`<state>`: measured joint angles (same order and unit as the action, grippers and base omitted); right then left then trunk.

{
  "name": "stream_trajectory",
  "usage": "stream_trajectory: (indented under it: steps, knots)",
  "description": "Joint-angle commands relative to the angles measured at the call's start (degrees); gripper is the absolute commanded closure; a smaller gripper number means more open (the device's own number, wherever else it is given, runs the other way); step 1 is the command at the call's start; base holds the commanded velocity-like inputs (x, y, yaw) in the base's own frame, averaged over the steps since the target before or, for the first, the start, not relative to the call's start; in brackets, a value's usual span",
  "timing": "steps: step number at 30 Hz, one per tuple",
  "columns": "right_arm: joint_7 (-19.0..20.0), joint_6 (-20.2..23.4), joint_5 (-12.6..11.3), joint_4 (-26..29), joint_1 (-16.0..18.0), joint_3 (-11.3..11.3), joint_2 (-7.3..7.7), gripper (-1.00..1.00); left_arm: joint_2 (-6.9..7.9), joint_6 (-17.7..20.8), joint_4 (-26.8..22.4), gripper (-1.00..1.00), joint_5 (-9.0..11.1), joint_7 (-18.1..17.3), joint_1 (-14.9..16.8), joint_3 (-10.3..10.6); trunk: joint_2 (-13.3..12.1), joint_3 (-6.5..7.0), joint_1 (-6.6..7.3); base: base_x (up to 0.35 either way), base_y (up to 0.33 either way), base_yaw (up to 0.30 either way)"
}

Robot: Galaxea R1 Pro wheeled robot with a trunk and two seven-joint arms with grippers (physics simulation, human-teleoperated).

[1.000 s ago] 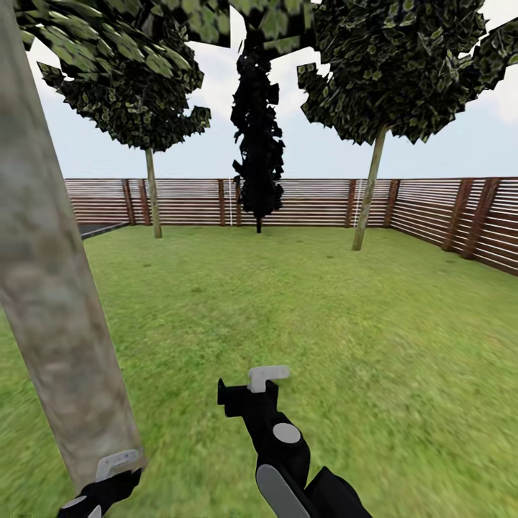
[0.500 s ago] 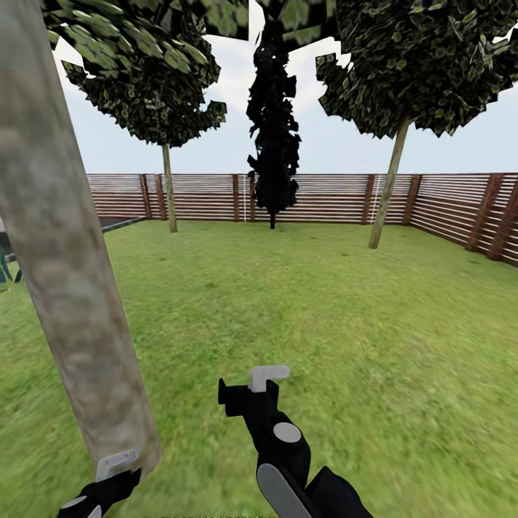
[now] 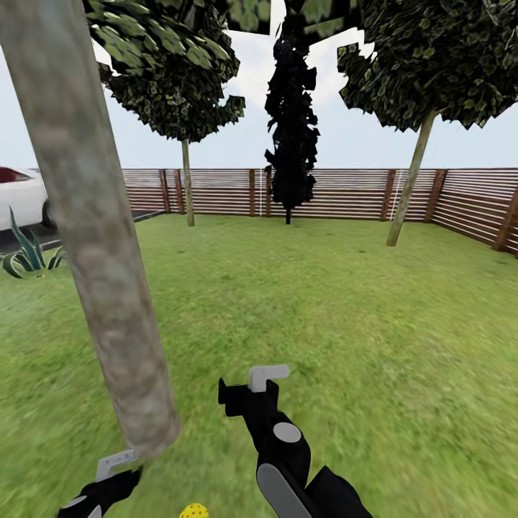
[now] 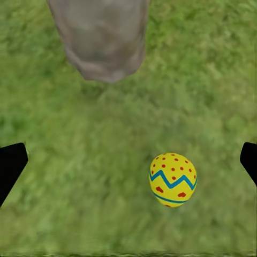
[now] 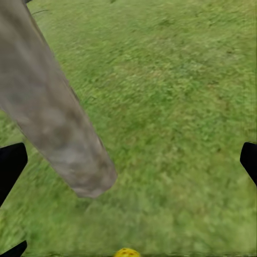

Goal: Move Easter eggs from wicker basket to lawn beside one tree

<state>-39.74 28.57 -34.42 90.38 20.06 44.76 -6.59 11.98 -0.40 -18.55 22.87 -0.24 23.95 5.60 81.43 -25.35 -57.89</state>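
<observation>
Lying on the lawn [image 3: 338,316] just beyond the left gripper [image 3: 115,466], one Easter egg [image 4: 172,179] rests near the foot of the thick grey-brown tree [image 3: 101,237]. Seen from the left wrist, the egg sits between the two dark fingers [image 4: 10,166], nearer one of them and touching neither; the fingers stand wide apart, released, with nothing held. The yellow shell carries a blue zigzag and red marks, and the trunk base meets the grass a little past it. From the head camera the same egg peeks in at the lower edge, between the left fingers and the right arm.

Further right, the right gripper [image 3: 248,388] hovers over bare grass. Its wrist camera shows fingers [image 5: 10,166] at either edge, spread and empty, with the trunk slanting ahead of them.

In the head camera's view stand a white car [image 3: 21,198], a spiky plant [image 3: 29,255], two thin-trunked trees, a black cypress-like tree [image 3: 291,122] and the slatted fence [image 3: 338,191].
</observation>
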Motion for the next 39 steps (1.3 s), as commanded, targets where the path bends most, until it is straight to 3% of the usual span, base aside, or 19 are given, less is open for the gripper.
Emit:
stream_trajectory:
  steps: [1,15,39]
  knots:
    - [-0.49,0.17,-0.39,0.07,0.06,0.06,0.0,-1.0,0.06,-0.04,0.01,-1.0,0.59,-0.02,0.04,0.45,0.04,-0.14,0.04,-0.33,0.0,0.148]
    - [-0.51,0.17,-0.39,0.06,0.06,0.62,0.0,-1.0,0.04,-0.04,0.01,-1.0,0.56,-0.02,0.04,0.48,0.04,-1.23,0.04,-0.209,0.0,0.151]
    - [-0.48,0.33,-0.39,0.06,0.06,1.01,-0.17,-1.0,-0.03,0.11,0.01,-1.0,0.61,0.41,0.04,0.46,-9.58,1.23,5.31,-0.004,0.0,0.154]
